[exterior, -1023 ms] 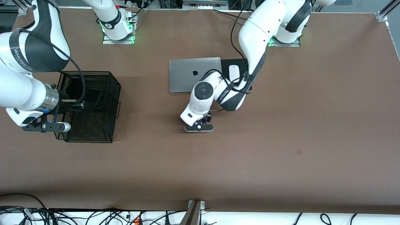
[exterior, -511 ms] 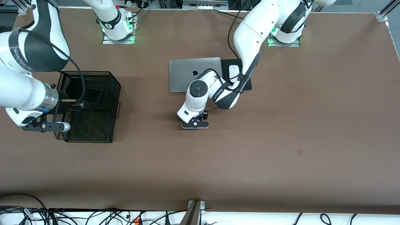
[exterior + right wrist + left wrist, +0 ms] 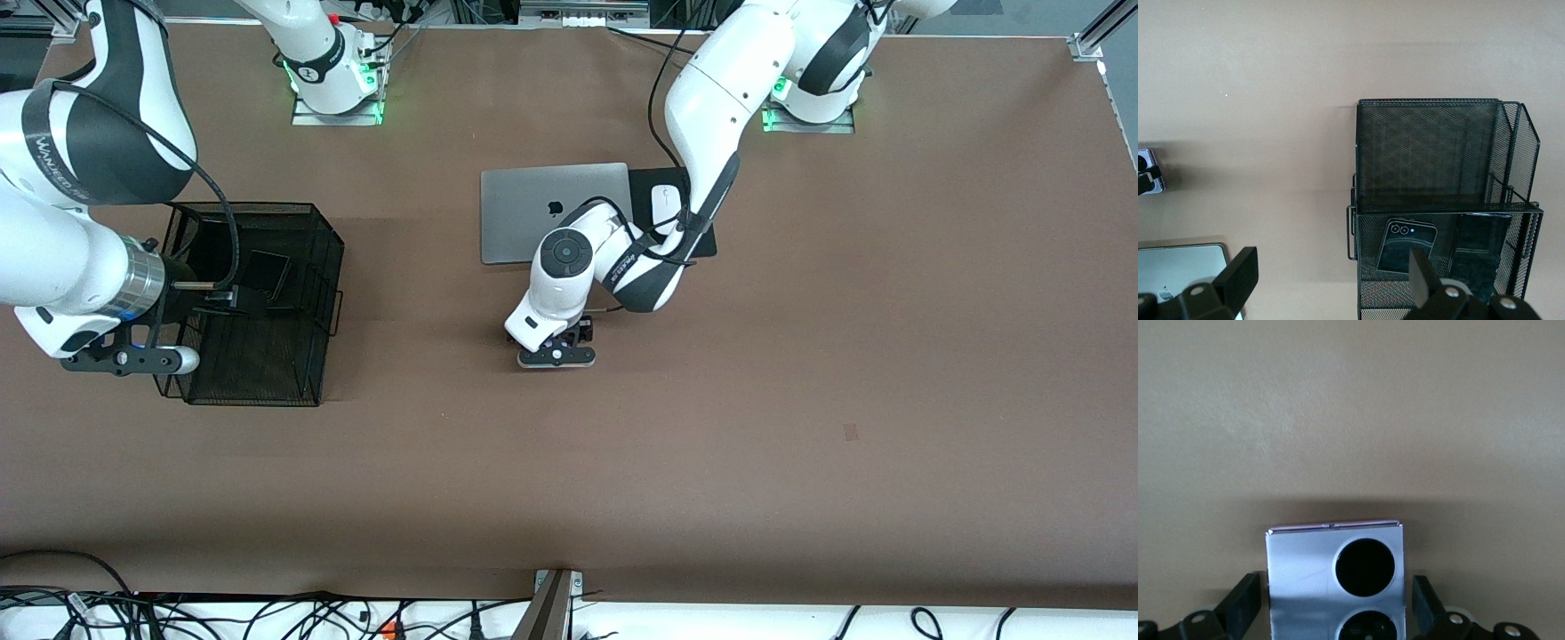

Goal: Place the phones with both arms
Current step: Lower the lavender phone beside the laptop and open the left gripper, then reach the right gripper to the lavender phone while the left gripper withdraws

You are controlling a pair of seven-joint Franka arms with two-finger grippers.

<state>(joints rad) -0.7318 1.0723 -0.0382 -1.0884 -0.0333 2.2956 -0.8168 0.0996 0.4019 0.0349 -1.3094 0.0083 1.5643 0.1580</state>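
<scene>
Three phones: two in the rack, one on the table under the left gripper.
Lavender-white phone point(image 3: 1335, 583): flat on the brown table point(image 3: 800, 427), nearer the front camera than the silver laptop point(image 3: 520, 209); two black lenses face up.
Left gripper point(image 3: 557, 354): low over the lavender-white phone, fingers point(image 3: 1245, 603) spread, a gap showing on each side of the phone, not touching it.
Dark flip phone point(image 3: 1405, 247): in the black mesh rack point(image 3: 258, 302), at the right arm's end of the table.
Black slab phone point(image 3: 1479, 250): in the same rack, just beside the flip phone.
Right gripper point(image 3: 129, 358): over the rack's edge, fingers point(image 3: 1238, 273) spread wide, holding nothing; this arm waits.
White mouse point(image 3: 665, 204): on a dark pad beside the laptop, partly covered by the left arm.
</scene>
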